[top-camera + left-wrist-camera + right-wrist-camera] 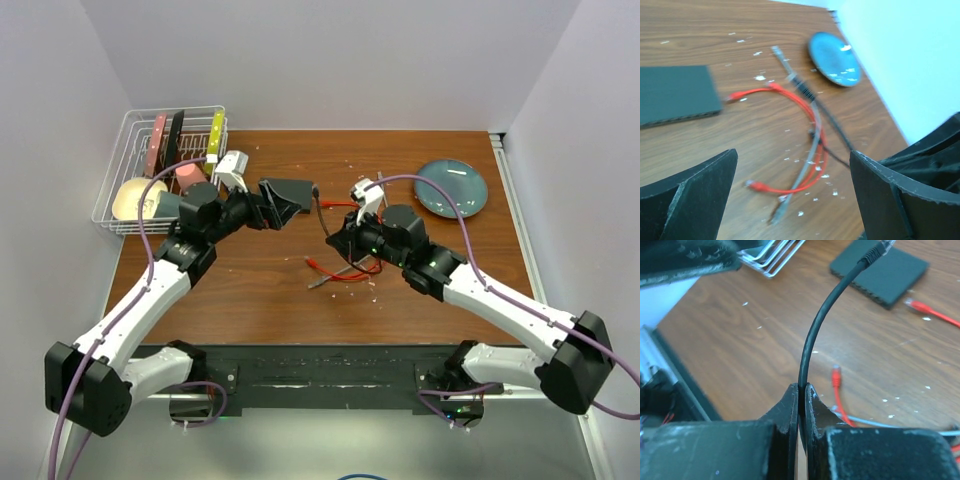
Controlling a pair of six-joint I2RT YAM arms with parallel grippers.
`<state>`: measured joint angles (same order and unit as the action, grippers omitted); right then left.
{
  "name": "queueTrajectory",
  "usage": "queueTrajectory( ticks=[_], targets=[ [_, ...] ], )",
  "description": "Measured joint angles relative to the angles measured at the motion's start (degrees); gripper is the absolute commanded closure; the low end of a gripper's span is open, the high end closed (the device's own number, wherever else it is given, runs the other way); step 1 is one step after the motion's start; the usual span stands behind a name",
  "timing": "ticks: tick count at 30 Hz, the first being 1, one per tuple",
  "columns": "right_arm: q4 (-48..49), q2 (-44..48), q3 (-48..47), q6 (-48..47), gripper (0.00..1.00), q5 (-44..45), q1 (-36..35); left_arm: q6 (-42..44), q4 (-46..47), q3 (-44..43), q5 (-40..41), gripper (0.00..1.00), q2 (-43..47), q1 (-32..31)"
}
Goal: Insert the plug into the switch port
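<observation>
The flat black switch box [675,95] lies on the wooden table; it also shows in the right wrist view [880,272] and the top view [298,190]. My right gripper [801,386] is shut on a black cable [812,335]. The cable arcs up to its plug [879,248], which hangs in the air in front of the box without touching it. In the top view the right gripper [337,235] sits right of the box. My left gripper [792,152] is wide open and empty, next to the box [278,208]. The port sockets show as a row of slots along the box's near edge.
Loose red cables [800,110] and a grey cable [805,165] lie tangled mid-table [340,268]. A round blue-grey plate [451,187] sits at the back right. A white wire rack [165,165] with dishes stands at the back left. White crumbs dot the table.
</observation>
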<state>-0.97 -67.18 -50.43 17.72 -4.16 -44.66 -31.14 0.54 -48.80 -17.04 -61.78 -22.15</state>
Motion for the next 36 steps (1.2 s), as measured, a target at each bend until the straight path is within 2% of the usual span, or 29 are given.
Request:
queueTrajectory(
  ticks=[8,12,20,23,24,25,29,32,33,35,36],
  targets=[
    [1.29,2.12,2.21,0.17,1.00,-6.29,-1.18,-7.39,10.99,1.40,-10.78,0.09,-4.68,-0.02],
    [1.95,2.36,2.25,0.39,1.00,-7.32,-1.70,-10.05,13.40,3.02,-13.66,0.12,-6.54,-0.07],
    [2.38,4.26,2.49,0.87,1.00,-7.50,-2.71,-11.45,14.86,3.06,-14.95,0.15,-7.98,-0.13],
    [2.95,4.33,2.84,0.87,1.00,-7.65,-3.43,-12.41,16.72,3.19,-15.52,0.20,-9.03,-0.17],
    [3.02,4.22,3.06,0.87,1.00,-7.78,-3.74,-12.92,17.99,3.61,-15.76,0.26,-9.46,-0.17],
    [3.15,4.00,3.23,0.87,1.00,-7.96,-4.02,-13.35,19.02,4.13,-16.02,0.28,-9.86,-0.17],
    [4.11,2.25,4.09,0.85,1.00,-8.44,-5.31,-14.43,20.52,4.74,-17.07,0.31,-12.24,-0.31],
    [4.55,1.16,4.83,0.81,1.00,-8.68,-6.14,-14.84,21.14,5.44,-16.98,0.46,-12.55,-0.39],
    [4.59,1.07,5.11,0.79,1.00,-8.72,-6.36,-14.91,21.20,5.62,-16.79,0.63,-12.46,-0.39],
    [4.96,1.09,5.55,0.74,1.00,-8.87,-6.45,-14.80,20.65,5.64,-15.78,0.85,-12.26,-0.39],
    [5.07,1.07,5.62,0.72,1.00,-8.90,-6.45,-14.78,20.46,5.64,-15.45,1.00,-12.11,-0.39]
  ],
)
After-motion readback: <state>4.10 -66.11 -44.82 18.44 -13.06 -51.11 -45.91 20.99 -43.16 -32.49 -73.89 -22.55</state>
